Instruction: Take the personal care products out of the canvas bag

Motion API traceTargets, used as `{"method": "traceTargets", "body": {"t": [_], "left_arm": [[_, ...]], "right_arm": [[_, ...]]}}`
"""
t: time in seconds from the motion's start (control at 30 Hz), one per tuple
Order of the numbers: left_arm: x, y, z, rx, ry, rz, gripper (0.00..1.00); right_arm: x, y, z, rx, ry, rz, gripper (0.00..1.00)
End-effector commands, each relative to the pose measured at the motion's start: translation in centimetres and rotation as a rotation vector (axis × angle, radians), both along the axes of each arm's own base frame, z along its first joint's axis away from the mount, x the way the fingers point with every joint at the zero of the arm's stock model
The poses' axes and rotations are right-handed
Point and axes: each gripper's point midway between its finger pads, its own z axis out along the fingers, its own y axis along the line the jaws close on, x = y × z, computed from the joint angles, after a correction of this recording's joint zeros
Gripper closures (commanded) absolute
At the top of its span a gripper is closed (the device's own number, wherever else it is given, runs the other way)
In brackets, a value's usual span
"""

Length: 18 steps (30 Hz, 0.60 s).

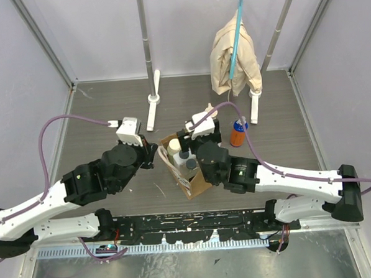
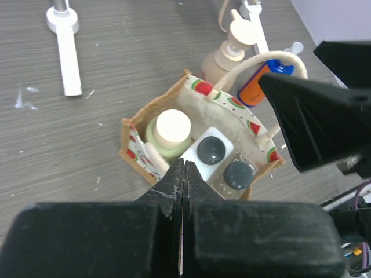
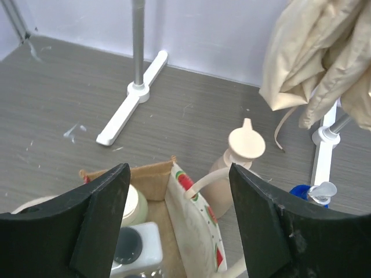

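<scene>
The canvas bag [image 1: 189,176] stands mid-table with its mouth open. In the left wrist view the canvas bag [image 2: 191,95] holds a cream-capped bottle [image 2: 173,128], a white bottle with a dark grey cap [image 2: 210,150] and another dark-capped bottle [image 2: 239,174]. The beige pump-top bottle [image 2: 229,55] and the orange bottle with a blue top [image 1: 238,134] stand on the table beyond the bag. My left gripper [image 2: 182,165] is shut in the air left of the bag, empty. My right gripper [image 3: 178,174] is wide open just above the bag's mouth, empty.
A beige draped cloth [image 1: 234,61] on a blue hanger hangs from a rack at the back right. The rack's white feet [image 1: 152,94] lie on the table behind the bag. Walls close in the left, right and back.
</scene>
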Motion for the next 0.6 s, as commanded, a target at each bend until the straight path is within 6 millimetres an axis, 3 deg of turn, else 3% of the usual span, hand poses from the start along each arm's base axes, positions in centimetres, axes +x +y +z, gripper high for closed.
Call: {"method": "traceTargets", "body": {"t": [0.0,0.1,0.3,0.57], "left_arm": [[0.3,3.0,-0.5,0.025,-0.005,0.105,1.0],[0.1,3.3,-0.5,0.017,0.0,0.103,1.0],[-0.1,3.5,-1.1,0.028,0.021,0.104,1.0],[-0.2,1.5,-1.9,0.037,0.047,0.055,0.99]], "right_arm": [[-1.2,1.2,-1.2,-0.123,0.049,0.0,0.25],[-1.8,2.9,-2.9,-0.096,0.113,0.078,0.23],[-3.9,3.5,-6.0,-0.061,0.284,0.168,0.2],[-6.6,4.2,-9.2,0.024,0.433,0.282,0.16]]}}
